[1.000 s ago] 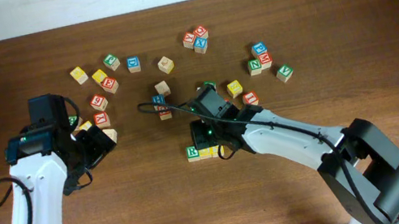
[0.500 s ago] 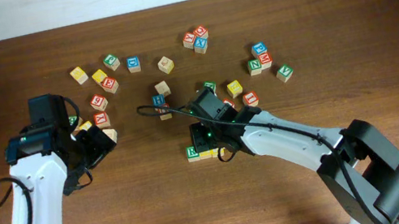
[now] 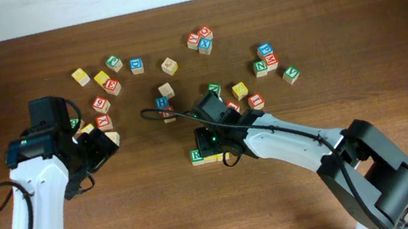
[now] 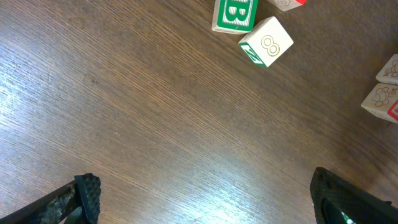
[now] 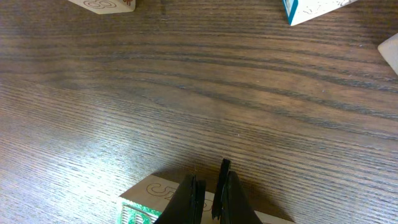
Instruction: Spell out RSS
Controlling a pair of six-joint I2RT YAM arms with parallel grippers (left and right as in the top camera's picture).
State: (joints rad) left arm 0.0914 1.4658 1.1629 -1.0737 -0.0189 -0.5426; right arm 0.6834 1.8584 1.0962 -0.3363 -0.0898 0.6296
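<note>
1. Overhead, the wooden desk (image 3: 371, 9) carries loose letter cubes (image 3: 261, 66) scattered across its far half.
2. Left tool (image 4: 208, 199) hangs over bare wood with its fingers wide apart, holding nothing.
3. Right tool (image 5: 210, 194) has its fingers pressed together, tips just above the row at mid-desk.
4. R cube (image 3: 196, 155), green-lettered, sits at the row's left end.
5. Yellow cube (image 3: 213, 157) touches its right side, partly hidden; its letter cannot be read.

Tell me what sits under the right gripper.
The shut right gripper stands over some cubes: the green R cube shows, with a yellow cube right beside it. The gripper covers the yellow cube's top, so its letter cannot be read.
</note>
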